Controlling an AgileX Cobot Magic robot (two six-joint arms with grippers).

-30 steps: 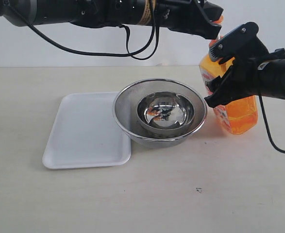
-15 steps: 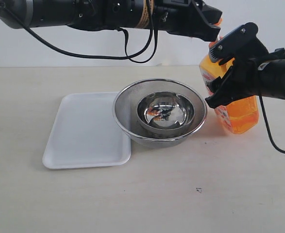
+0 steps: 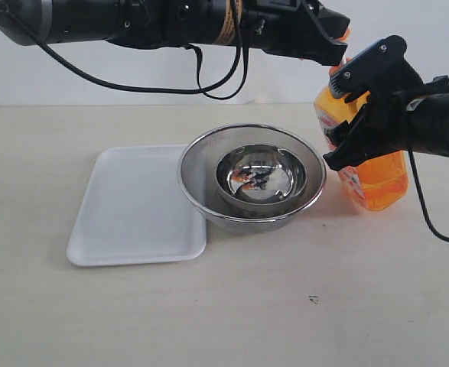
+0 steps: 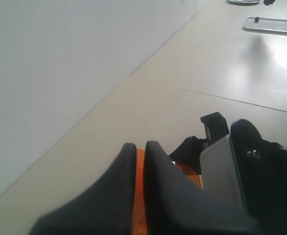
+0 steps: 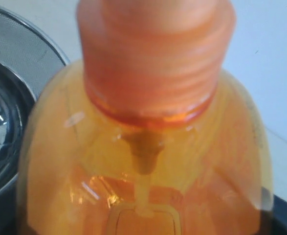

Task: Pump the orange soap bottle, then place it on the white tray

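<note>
The orange soap bottle stands slightly tilted at the right of the steel bowls, and it fills the right wrist view with its ribbed collar near the camera. My right gripper is shut on its body, one finger on the upper side and one on the lower. My left gripper reaches across from the left and sits on the pump head, which it mostly hides. In the left wrist view its fingers stand almost together with the orange pump showing through the slit. The white tray lies flat at the left.
A round steel mesh strainer holds a smaller shiny steel bowl; it stands between tray and bottle and overlaps the tray's right edge. Black cables hang from both arms. A white wall runs behind the beige table.
The left arm has shifted very slightly over the pump head. The bottle, the right gripper, the bowls and the tray have not moved.
</note>
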